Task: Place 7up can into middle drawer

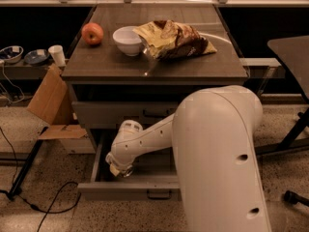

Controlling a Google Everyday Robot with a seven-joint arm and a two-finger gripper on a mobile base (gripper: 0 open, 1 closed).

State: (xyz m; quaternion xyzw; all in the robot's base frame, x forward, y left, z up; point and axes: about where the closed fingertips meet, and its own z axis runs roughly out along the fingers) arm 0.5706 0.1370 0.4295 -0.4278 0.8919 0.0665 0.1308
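The middle drawer (130, 189) is pulled open below the table top, its grey front low in the camera view. My white arm reaches down into its left part. The gripper (119, 170) is at the arm's end, inside the drawer, just above its floor. A small pale and silver shape (127, 172) shows at the gripper. I cannot tell whether it is the 7up can, and no can shows elsewhere. The drawer front above (120, 114) is shut.
On the table top (106, 64) are a red apple (92, 33), a white bowl (129, 40) and a crumpled chip bag (174, 40). A cardboard box (48, 98) leans at the table's left. Cables (43, 211) lie on the floor. A dark table (292, 50) stands right.
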